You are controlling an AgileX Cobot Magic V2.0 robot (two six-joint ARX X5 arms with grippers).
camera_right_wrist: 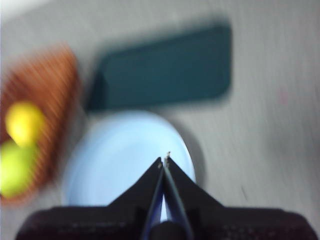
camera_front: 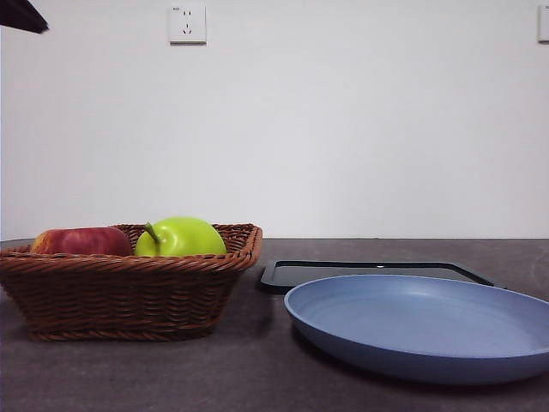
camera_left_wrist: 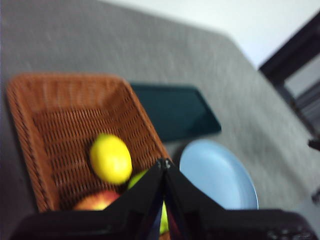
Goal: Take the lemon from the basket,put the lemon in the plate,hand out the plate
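The brown wicker basket [camera_front: 129,287] stands at the left of the table. In the left wrist view the yellow lemon [camera_left_wrist: 110,158] lies inside the basket [camera_left_wrist: 55,120]; the front view hides it behind the rim. The light-blue plate [camera_front: 420,322] sits empty at the right. My left gripper [camera_left_wrist: 164,162] is shut and empty, high above the basket's near end. My right gripper [camera_right_wrist: 165,161] is shut and empty, off to the right of the plate [camera_right_wrist: 120,155]. The right wrist view also shows the lemon [camera_right_wrist: 24,122], blurred.
A red apple [camera_front: 81,241] and a yellow-green apple [camera_front: 182,237] lie in the basket. A flat black tray [camera_front: 369,273] lies behind the plate. A black arm tip [camera_front: 21,15] shows at the top left corner. A wall socket [camera_front: 187,24] is on the wall.
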